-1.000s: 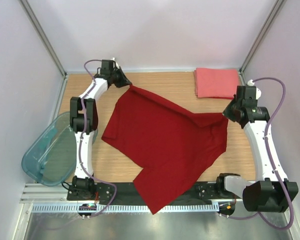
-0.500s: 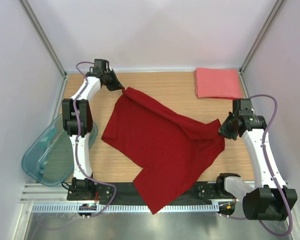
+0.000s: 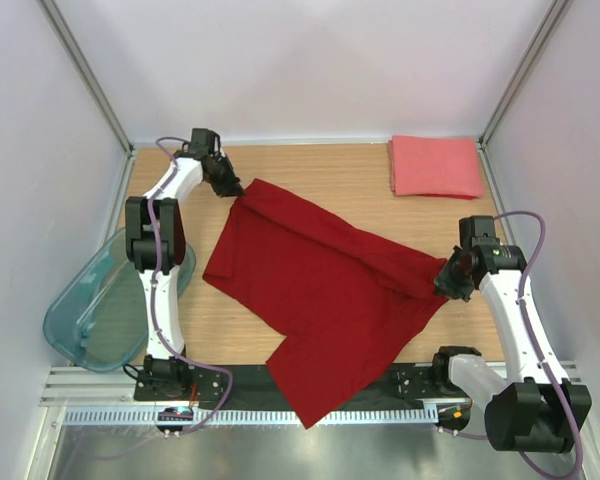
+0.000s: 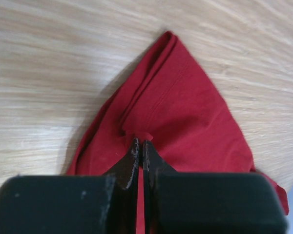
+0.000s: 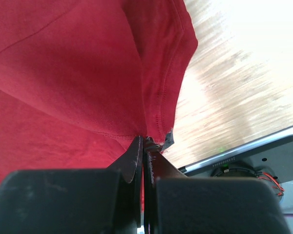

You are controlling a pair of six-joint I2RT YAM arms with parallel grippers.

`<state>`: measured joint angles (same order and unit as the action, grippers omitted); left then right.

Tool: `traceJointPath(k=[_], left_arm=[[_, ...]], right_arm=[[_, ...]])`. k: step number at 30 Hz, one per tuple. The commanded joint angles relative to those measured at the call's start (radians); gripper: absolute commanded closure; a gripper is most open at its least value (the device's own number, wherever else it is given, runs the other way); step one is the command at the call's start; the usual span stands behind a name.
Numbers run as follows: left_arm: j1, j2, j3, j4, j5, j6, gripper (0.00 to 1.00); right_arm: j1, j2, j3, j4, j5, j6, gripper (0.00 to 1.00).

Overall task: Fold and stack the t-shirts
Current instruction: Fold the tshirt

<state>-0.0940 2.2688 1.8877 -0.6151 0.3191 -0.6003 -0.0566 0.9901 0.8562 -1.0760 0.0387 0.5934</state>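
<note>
Two grips on dark red t-shirt (image 3: 330, 290): left pincer (image 4: 139, 145), right pincer (image 5: 142, 142).

The left arm (image 3: 163, 300) is stretched far from its base, with the elbow bent. The wrist is turned so that the left claw (image 3: 230, 187) points to the right and a little back toward the bases. Its two fingers are pressed together, and a fold of the dark red t-shirt (image 3: 320, 290) is pinched at the tips. The right arm (image 3: 508, 320) rises from its base and bends at the wrist, so the right claw (image 3: 443, 284) points to the left. Its fingers are also closed tight, and the hem of the same shirt is caught between the tips.
</note>
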Motion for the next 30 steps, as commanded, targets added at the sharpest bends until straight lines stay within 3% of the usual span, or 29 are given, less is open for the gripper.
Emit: traceJointPath(k=[1, 14, 16, 17, 18, 21, 22, 24, 30], left_arm=[[0.002, -0.029, -0.010, -0.018, -0.018, 0.017, 1.00], [0.002, -0.008, 0.019, -0.049, -0.051, 0.031, 0.95], [0.004, -0.005, 0.033, -0.070, -0.061, 0.037, 0.85], [0.000, -0.009, 0.034, -0.078, -0.066, 0.039, 0.79], [0.000, -0.034, 0.028, -0.080, -0.092, 0.043, 0.64], [-0.003, -0.124, -0.022, -0.032, -0.173, 0.043, 0.36], [-0.003, -0.141, -0.030, -0.014, -0.186, 0.036, 0.33], [-0.003, -0.172, -0.027, 0.031, -0.199, 0.004, 0.32], [-0.056, -0.097, 0.089, 0.098, -0.057, -0.047, 0.46]], right_arm=[[-0.003, -0.018, -0.014, -0.028, 0.015, 0.014, 0.99], [-0.003, 0.030, -0.046, -0.064, 0.003, 0.023, 0.99], [-0.003, 0.045, -0.040, -0.084, -0.016, 0.017, 0.98], [-0.003, 0.053, -0.020, -0.117, -0.026, 0.014, 0.94], [-0.003, 0.062, -0.003, -0.134, -0.026, -0.001, 0.80], [-0.005, 0.061, 0.085, -0.153, 0.018, -0.013, 0.61], [-0.005, 0.067, 0.118, -0.118, 0.041, -0.017, 0.54], [-0.009, 0.141, 0.156, -0.078, 0.110, -0.023, 0.43], [-0.031, 0.373, 0.250, 0.083, 0.202, -0.096, 0.40]])
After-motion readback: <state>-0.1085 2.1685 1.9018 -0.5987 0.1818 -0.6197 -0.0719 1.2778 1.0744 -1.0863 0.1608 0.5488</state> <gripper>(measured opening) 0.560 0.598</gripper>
